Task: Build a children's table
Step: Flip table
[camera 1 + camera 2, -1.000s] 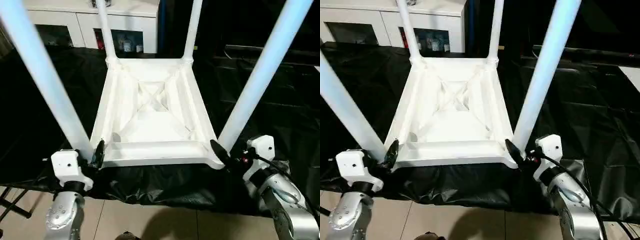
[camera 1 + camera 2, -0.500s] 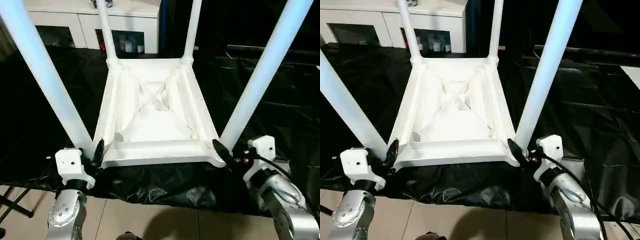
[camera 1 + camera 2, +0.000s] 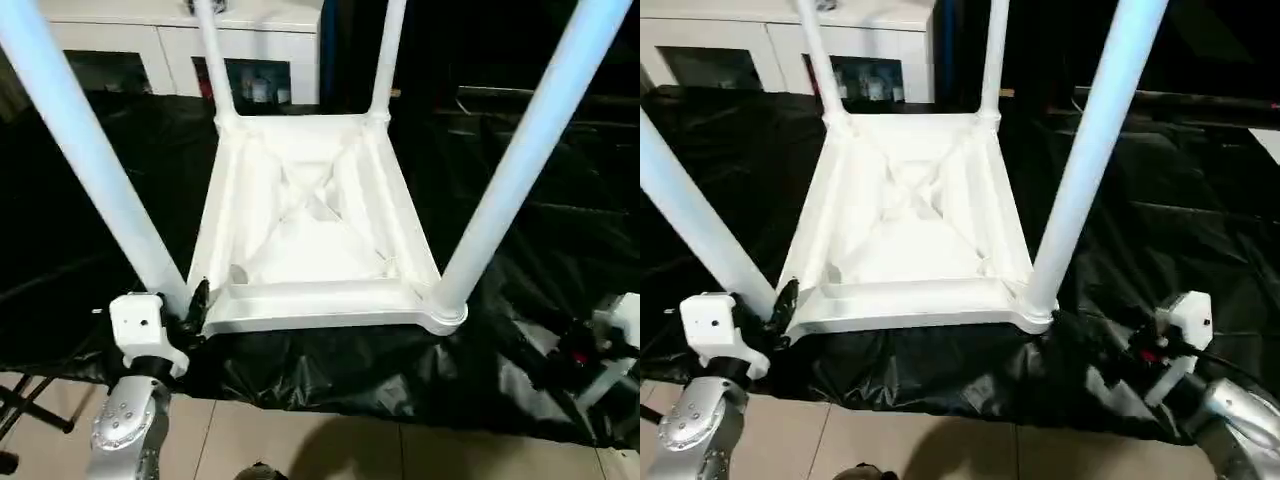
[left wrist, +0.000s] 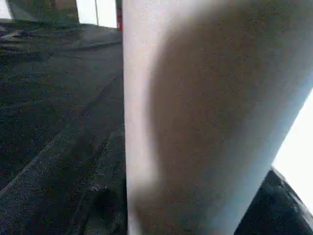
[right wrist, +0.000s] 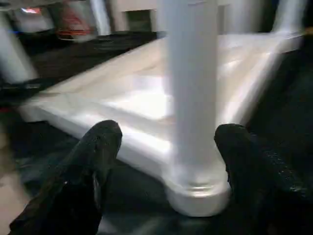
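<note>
Right gripper is spread open off the table, left gripper's grip I can't tell, so one nudge could skid it off the edge.

The children's table looks smooth, glossy white plastic, resting on crinkled black sheeting.

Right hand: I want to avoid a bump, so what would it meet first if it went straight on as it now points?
Most likely the base of the near right leg in its corner socket, centred between the open right hand's fingers; depth is uncertain.
</note>
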`<state>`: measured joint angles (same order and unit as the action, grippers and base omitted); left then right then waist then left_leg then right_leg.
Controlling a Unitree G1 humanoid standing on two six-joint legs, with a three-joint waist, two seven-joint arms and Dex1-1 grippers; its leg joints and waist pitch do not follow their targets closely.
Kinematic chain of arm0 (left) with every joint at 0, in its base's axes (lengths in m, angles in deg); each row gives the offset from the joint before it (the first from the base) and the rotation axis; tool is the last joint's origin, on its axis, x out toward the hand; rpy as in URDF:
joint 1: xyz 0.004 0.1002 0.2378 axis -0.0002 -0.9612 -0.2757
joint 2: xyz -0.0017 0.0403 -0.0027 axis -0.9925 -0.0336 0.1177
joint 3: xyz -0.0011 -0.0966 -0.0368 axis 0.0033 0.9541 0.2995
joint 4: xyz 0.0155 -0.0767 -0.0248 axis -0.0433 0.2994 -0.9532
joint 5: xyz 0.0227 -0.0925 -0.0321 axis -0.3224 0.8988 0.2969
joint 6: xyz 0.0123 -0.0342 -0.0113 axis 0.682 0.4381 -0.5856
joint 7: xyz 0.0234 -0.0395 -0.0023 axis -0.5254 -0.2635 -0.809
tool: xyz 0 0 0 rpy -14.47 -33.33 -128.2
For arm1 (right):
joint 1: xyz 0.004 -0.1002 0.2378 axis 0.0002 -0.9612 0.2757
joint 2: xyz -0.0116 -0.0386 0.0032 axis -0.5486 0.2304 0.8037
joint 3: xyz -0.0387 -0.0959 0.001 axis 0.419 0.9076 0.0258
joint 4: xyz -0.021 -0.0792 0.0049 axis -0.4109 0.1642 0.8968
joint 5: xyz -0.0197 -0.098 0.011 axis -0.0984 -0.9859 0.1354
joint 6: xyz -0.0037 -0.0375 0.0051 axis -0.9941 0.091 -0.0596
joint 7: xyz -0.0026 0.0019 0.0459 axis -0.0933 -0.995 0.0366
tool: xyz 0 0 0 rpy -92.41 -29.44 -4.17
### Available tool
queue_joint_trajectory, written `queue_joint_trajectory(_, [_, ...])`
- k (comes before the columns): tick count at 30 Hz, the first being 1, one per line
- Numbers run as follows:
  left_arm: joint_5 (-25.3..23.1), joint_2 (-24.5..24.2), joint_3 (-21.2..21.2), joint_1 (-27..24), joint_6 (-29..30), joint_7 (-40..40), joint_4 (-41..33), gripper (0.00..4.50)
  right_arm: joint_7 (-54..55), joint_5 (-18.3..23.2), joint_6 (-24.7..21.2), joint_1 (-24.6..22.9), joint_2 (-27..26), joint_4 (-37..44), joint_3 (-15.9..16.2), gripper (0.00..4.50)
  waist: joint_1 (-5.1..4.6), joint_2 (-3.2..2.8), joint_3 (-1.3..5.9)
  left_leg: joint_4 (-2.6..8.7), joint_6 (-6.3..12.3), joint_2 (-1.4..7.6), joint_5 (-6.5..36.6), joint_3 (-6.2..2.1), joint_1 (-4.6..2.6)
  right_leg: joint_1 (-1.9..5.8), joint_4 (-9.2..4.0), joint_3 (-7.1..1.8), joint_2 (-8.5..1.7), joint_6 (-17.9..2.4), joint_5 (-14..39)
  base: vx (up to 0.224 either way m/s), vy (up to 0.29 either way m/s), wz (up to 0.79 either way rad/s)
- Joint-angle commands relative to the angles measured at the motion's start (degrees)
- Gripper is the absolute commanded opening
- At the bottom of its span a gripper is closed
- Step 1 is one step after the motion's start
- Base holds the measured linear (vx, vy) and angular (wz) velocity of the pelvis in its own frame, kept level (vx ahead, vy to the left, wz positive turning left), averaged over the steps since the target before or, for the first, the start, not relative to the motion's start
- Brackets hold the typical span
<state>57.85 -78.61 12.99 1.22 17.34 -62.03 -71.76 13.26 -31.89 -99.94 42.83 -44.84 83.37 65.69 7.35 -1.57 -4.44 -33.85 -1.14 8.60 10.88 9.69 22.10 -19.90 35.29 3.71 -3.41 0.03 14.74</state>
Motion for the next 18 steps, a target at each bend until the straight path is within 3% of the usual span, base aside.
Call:
queue_joint_trajectory(1, [4.15,0.67,-1.67,0.31,3.45,3.06,-0.34,2.24,-2.54,2.01,-3.18,-0.35,1.38,4.77,3.48,3.48,-0.01,0.9,1.05,5.09,4.95,5.49,14.57,-2.95,-0.65,0.43,-6.23,-3.78,-6.38,-6.5,14.58,0.0,0.0,0.0])
queue_joint_trajectory(4, [6.25,1.43,-1.9,0.86,5.15,3.68,-1.6,2.22,-0.43,0.38,-2.72,1.42,-0.41,5.84,6.53,3.48,0.02,0.77,1.08,5.12,4.65,5.51,13.32,-2.88,-0.74,0.04,-6.09,-3.71,-6.37,-7.11,13.84,0.0,0.0,0.0])
queue_joint_trajectory(5, [8.39,2.31,-2.25,1.5,7.03,4.13,-2.99,2.21,1.62,0.25,-3.74,3.54,-2.66,6.7,9.49,3.48,0.17,0.69,1.13,5.08,4.59,5.57,13.15,-2.86,-0.83,-0.01,-6.14,-3.73,-6.4,-7.16,13.79,0.0,0.0,0.0])
queue_joint_trajectory(6, [8.91,2.55,-2.33,1.67,7.52,4.19,-3.32,2.21,2.06,0.2,-4.08,4.08,-3.18,6.83,10.26,3.48,0.2,1.02,1.04,5.07,4.5,5.62,12.97,-2.77,-0.92,-0.12,-6.12,-3.79,-6.36,-7.25,13.69,0.0,0.0,0.0])
queue_joint_trajectory(8, [11.27,3.98,-2.41,2.52,9.48,3.92,-4.46,2.21,3.14,-2.27,-4.68,6.16,-5.18,6.77,14.27,3.48,0.46,0.74,1.2,5.02,4.02,5.76,11.72,-2.68,-1.13,-0.28,-5.77,-3.82,-6.3,-7.97,12.15,0.0,0.0,0.0])
queue_joint_trajectory(9, [11.55,4.17,-2.4,2.63,9.72,3.82,-4.57,2.21,3.47,-2.58,-5.08,6.42,-5.41,6.68,14.7,3.48,0.48,0.69,1.17,5.0,4.0,5.73,11.39,-2.56,-1.15,-0.39,-5.74,-3.88,-6.22,-8.11,11.43,0.0,0.0,0.0])
queue_joint_trajectory(10, [12.3,4.67,-2.36,2.92,10.38,3.56,-4.86,2.21,4.35,-3.41,-6.18,7.14,-6.02,6.45,15.87,3.48,0.51,0.91,1.23,4.95,4.03,5.7,10.54,-2.5,-1.12,-0.3,-5.56,-3.88,-6.19,-8.34,10.12,0.0,0.0,0.0])
queue_joint_trajectory(11, [13.67,5.48,-2.44,3.35,11.4,3.36,-5.34,2.21,4.9,-5.02,-6.74,8.11,-6.83,5.47,17.52,3.48,0.61,0.71,1.46,4.83,4.42,5.63,8.47,-2.51,-0.81,-0.04,-5.13,-3.77,-6.14,-8.57,6.91,0.0,0.0,0.0])
queue_joint_trajectory(13, [15.77,6.76,-2.41,3.96,13.34,2.89,-6.21,2.21,6.32,-6.66,-8.66,9.39,-7.31,3.86,19.16,3.48,0.5,1.35,1.65,4.59,5.63,5.43,5.82,-2.33,-0.48,0.18,-4.62,-3.54,-6.12,-9.36,1.87,0.0,0.0,0.0])
queue_joint_trajectory(14, [16.97,7.4,-2.19,4.22,14.02,2.62,-6.57,2.21,6.46,-7.14,-8.91,9.65,-7.14,3.39,19.44,3.77,0.59,1.2,1.89,4.36,5.83,5.35,4.57,-2.42,-0.37,0.35,-4.22,-3.47,-6.17,-9.59,0.08,0.0,0.0,0.0])
queue_joint_trajectory(16, [19.13,8.65,-1.73,4.73,15.22,1.97,-7.2,2.21,6.77,-7.77,-9.57,10.0,-6.63,2.67,19.78,3.84,0.75,1.35,2.37,3.71,7.26,5.27,1.0,-2.27,-0.17,0.36,-3.51,-3.43,-6.08,-9.93,-6.12,0.0,0.0,0.0])
queue_joint_trajectory(18, [20.54,9.63,-1.25,5.23,16.2,1.94,-7.52,2.21,6.22,-6.96,-10.07,10.02,-5.72,2.86,19.76,3.89,0.6,1.62,2.14,3.62,8.12,5.4,1.17,-2.29,-0.02,0.52,-3.38,-3.28,-6.09,-10.7,-8.41,0.0,0.0,0.0])
